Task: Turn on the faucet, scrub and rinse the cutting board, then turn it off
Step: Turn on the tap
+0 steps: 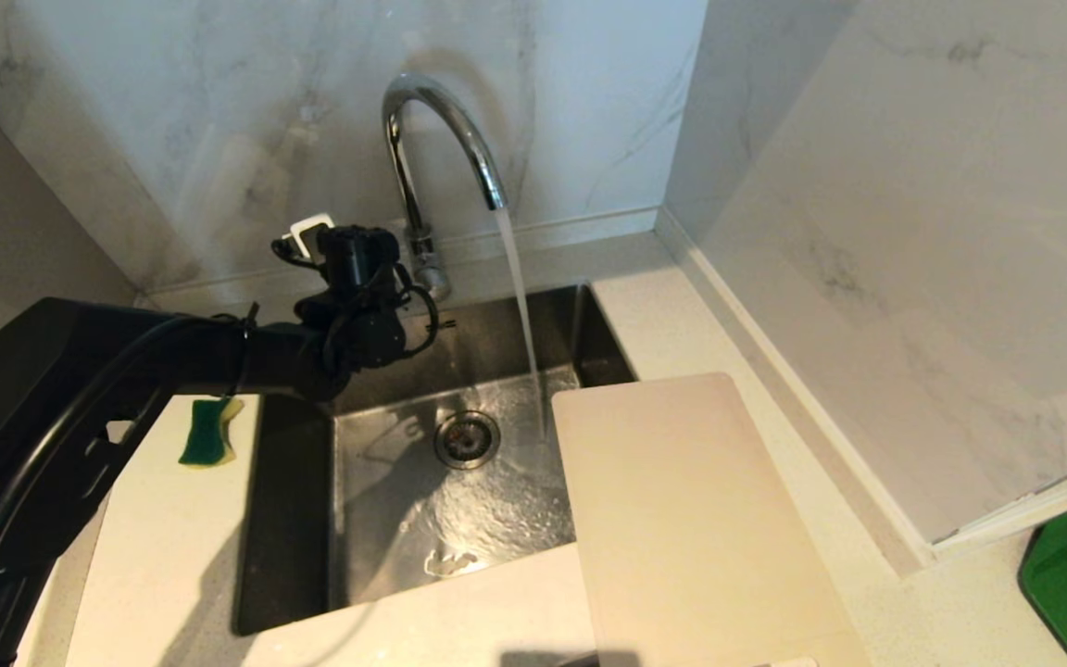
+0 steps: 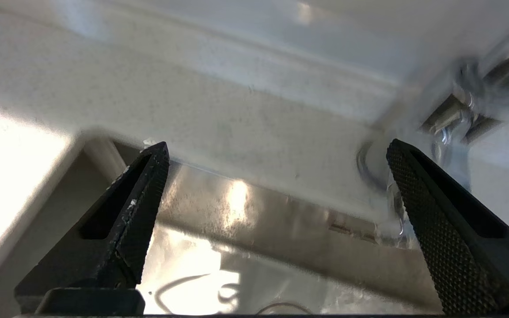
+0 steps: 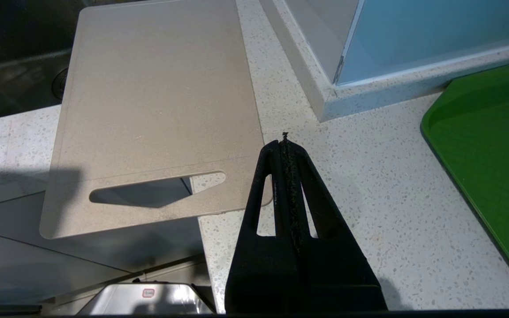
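Water ran from the faucet into the sink; the cutting board lay at four o'clock, the left gripper at ten.

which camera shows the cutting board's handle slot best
The right wrist view: the cutting board lies whole there, its handle slot clear. The head view cuts off that end; the left wrist view shows no board.

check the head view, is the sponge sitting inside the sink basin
No, the sponge lies on the counter to the left of the sink, outside the basin.
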